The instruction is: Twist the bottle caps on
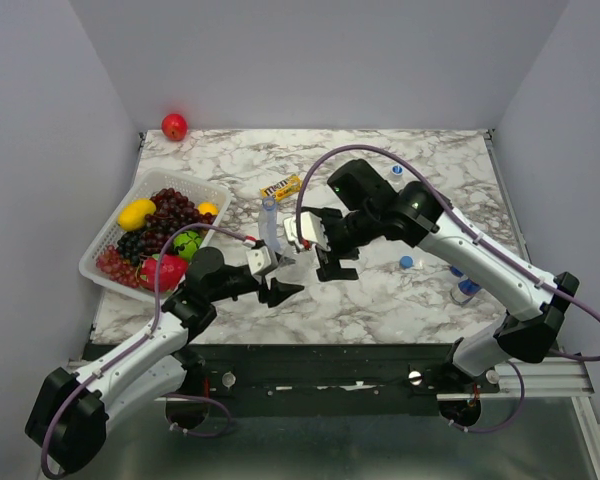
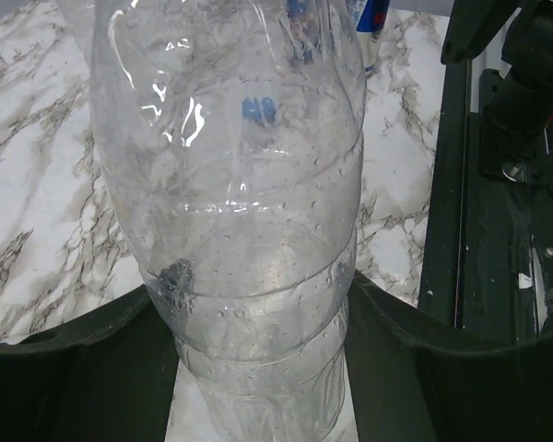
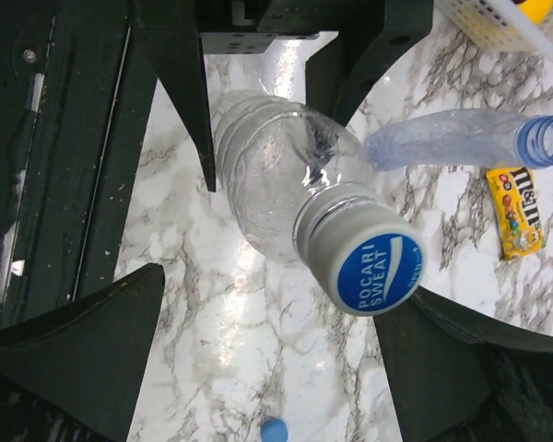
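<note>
Two arms meet over the middle of the marble bench (image 1: 380, 310) in the top view. The left gripper (image 1: 272, 278) and right gripper (image 1: 317, 243) face each other, almost touching. The slim blue-tinted bottle (image 1: 270, 222) sits just behind them, so a wide swing of either wrist could knock it. A loose blue cap (image 1: 407, 262) waits on the bench to the right, well apart from the work. From up here the held bottle itself is hard to make out.

The left wrist view shows the colourless bottle (image 2: 240, 230) clamped between the left gripper's two fingers, low on its body. Its wall is thin and dimpled. My worry is that a harder squeeze buckles it, while a light hold lets the bottle spin with the cap instead of resisting the twist.

In the right wrist view, the right gripper's jaws stand wide apart on either side of the blue-topped cap (image 3: 364, 267), with daylight only on the left side; nothing is grasped. The cap sits on the neck of the tilted bottle, but how far it is threaded cannot be told. If the jaws close off-centre they could push the cap askew and cross-thread it, or flick it off to roll across the bench. The slim bottle's closed end is near the upper finger, and the candy packet (image 3: 518, 210) lies beside it.
</note>
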Controlling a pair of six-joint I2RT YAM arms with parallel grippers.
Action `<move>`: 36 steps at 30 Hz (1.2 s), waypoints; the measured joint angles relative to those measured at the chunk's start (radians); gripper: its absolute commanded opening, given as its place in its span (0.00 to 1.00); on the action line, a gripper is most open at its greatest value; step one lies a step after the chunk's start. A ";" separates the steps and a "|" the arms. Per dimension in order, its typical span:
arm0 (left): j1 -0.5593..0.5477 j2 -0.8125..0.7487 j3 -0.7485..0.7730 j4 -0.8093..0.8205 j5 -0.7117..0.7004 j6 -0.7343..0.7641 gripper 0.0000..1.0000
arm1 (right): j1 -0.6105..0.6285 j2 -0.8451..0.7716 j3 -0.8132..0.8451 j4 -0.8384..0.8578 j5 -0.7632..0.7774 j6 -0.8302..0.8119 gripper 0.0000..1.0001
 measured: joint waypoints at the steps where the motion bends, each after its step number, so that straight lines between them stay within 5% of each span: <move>1: 0.000 -0.001 0.000 0.003 0.000 -0.001 0.00 | 0.000 0.000 -0.002 -0.007 0.006 0.006 0.98; 12: 0.004 0.012 0.004 -0.060 0.082 0.067 0.00 | -0.084 0.004 0.111 -0.014 0.001 0.070 0.99; 23: -0.002 0.079 0.053 -0.077 0.136 0.081 0.00 | -0.068 -0.031 0.057 0.000 -0.219 -0.043 0.98; 36: 0.021 0.079 0.049 -0.024 0.135 -0.010 0.00 | -0.068 -0.014 0.041 -0.025 -0.219 -0.061 0.97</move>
